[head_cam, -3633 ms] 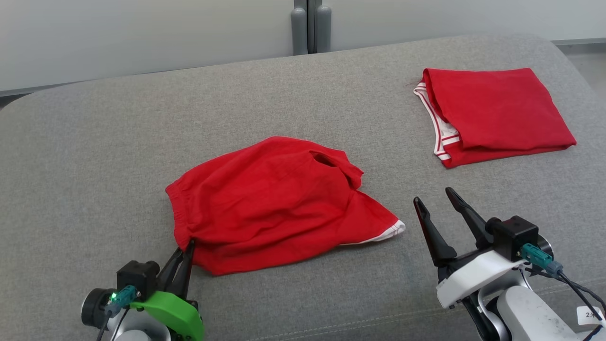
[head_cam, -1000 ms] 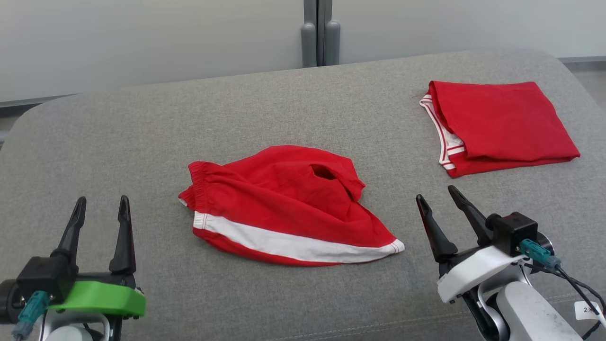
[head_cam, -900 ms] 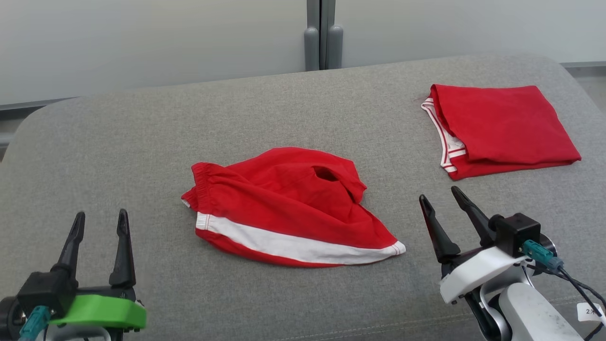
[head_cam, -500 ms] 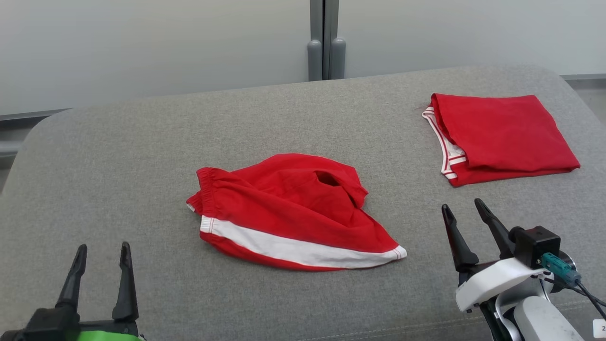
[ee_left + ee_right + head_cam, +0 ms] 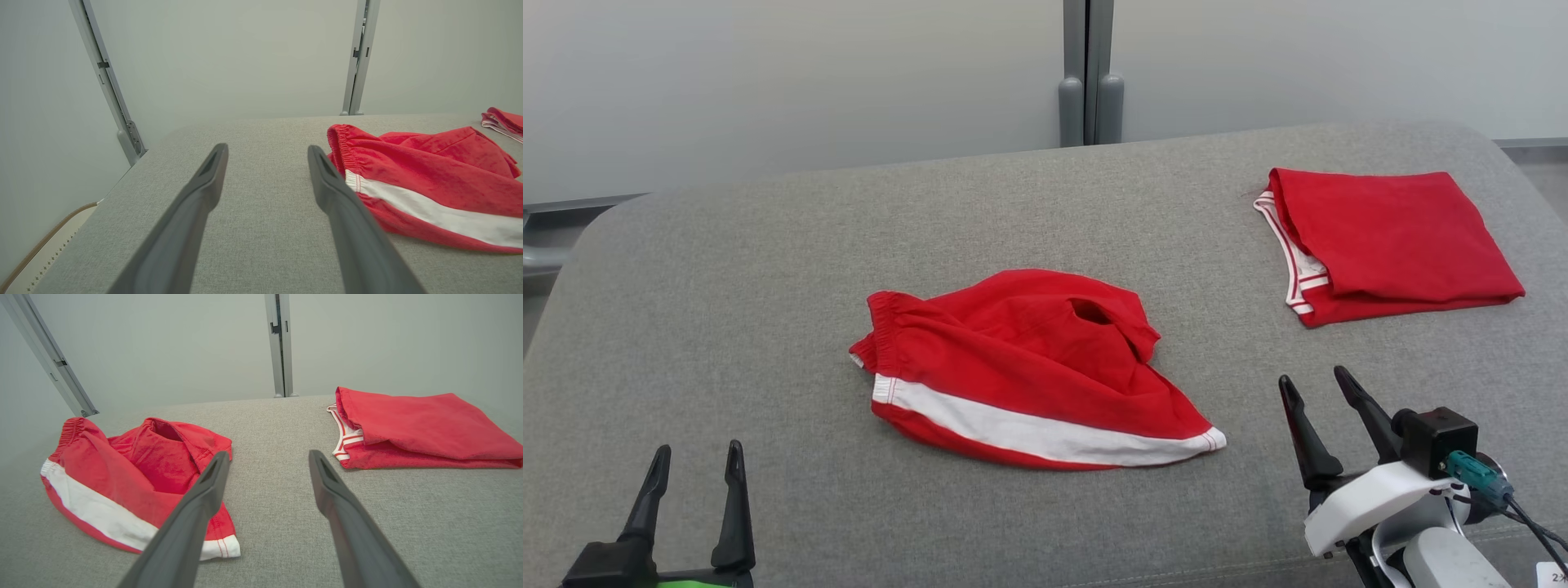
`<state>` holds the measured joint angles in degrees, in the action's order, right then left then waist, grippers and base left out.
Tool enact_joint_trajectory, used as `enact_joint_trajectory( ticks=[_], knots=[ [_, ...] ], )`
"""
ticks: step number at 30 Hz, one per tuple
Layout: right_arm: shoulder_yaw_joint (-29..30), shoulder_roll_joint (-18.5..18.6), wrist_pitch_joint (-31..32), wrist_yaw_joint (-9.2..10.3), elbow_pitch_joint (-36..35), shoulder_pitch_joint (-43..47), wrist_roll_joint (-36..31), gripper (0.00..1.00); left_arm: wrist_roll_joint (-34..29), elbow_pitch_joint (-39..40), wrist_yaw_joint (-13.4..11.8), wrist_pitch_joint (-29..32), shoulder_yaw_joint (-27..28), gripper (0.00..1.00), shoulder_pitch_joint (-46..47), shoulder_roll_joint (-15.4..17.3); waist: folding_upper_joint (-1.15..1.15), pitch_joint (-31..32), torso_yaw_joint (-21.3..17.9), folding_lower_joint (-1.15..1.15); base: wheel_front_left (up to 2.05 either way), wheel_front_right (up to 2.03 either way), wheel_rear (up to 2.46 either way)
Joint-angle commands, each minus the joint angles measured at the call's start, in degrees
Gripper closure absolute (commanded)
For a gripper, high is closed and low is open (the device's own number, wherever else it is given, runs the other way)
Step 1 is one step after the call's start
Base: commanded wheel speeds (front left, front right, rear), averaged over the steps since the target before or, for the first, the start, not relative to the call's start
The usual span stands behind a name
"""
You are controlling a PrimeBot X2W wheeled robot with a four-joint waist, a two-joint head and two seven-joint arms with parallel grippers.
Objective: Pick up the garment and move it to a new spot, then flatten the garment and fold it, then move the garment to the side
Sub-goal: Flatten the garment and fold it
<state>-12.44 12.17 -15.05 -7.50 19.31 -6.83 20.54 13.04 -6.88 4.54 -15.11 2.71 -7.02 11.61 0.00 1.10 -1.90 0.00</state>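
Two claws, two red pieces of clothing, one grey cushion [image 5: 727, 269].

1. Shorts [image 5: 1029, 376]: red with a white band. They lie rumpled at the middle of the cushion, between the two claws and touched by neither. That central spot probably suits the flattening step, since either arm can reach an end. Not yet flat; one leg opening gapes on top.
   Long axis: slanted across the head view. The gathered waistband points to the robot's left and slightly away. The white-trimmed hem corner points to its right and nearer. The white band runs along the near edge.

2. Left claw [image 5: 698, 447]: fingers spread, empty, raised at the near left, short of the waistband.

3. Right claw [image 5: 1312, 376]: fingers spread, empty, just beyond the hem corner. Together the pair flank the shorts, seemingly ready to take opposite ends.

4. Folded red garment [image 5: 1388, 233]: far right of the cushion, well apart from the shorts, apparently parked out of the working area.
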Motion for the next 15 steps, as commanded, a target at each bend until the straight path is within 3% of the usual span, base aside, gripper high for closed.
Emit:
enact_joint_trajectory(
  ticks=[1,15],
  knots=[
    [-0.1,0.2,-0.2,0.03,0.2,-0.2,0.2,0.00,-0.4,-0.1,0.2,0.0,0.3,0.00,0.5,-0.2,0.00,0.1,0.0,0.00,0.00,0.00,0.00],
    [-1.0,0.6,-0.2,0.03,0.9,-0.9,0.2,0.00,-2.1,-1.1,1.3,0.0,0.6,0.00,1.1,-1.5,0.00,0.3,0.0,0.00,0.00,0.00,0.00]
  ],
)
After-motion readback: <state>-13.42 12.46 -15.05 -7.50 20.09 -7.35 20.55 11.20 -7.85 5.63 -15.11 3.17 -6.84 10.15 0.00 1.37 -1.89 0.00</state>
